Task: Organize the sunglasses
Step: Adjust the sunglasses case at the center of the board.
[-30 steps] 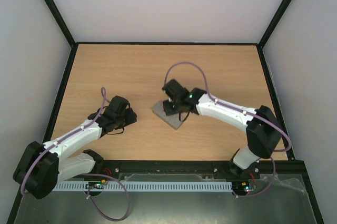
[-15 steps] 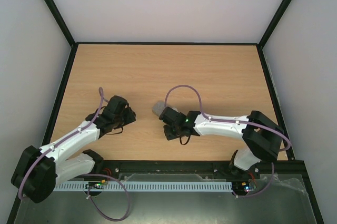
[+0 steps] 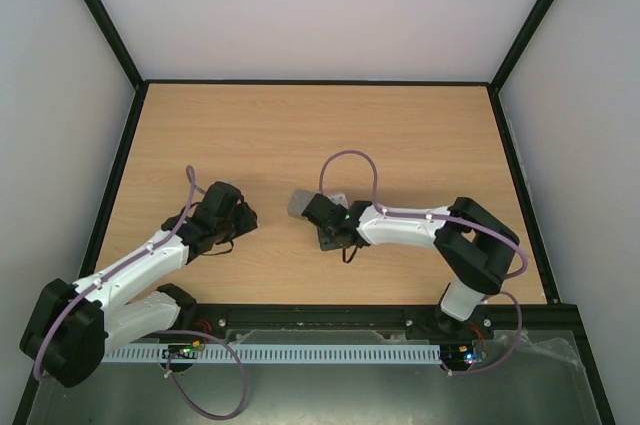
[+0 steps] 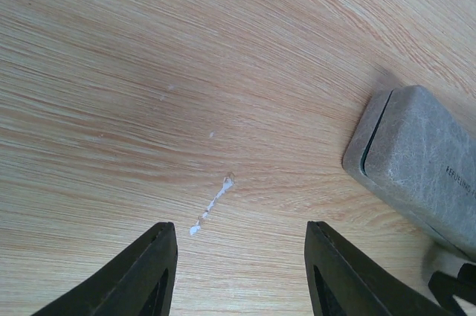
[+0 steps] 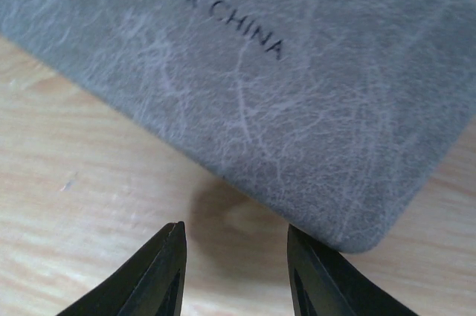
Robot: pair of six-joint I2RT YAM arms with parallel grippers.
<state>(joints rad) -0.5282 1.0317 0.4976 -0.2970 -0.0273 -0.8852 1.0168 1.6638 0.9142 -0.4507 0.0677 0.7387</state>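
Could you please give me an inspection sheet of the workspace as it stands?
Surface: wooden table, small white scuff.
Job's things: sunglasses not seen; grey case looks shut, lying flat.
Clutter: nothing seen.
Grippers: left pincer open, empty; right pincer open, at the case's edge.
Cables: purple cable looping off each arm.
Surroundings: pale walls, black frame.

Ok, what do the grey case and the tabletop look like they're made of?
The grey case looks like matte faux leather or a suede-like fabric, probably over a stiff shell: pale crackled veining and dark stamped lettering show on its face. The table looks like light wood-grain laminate, smooth with a low sheen, showing fine parallel grain lines and a small white scuff.
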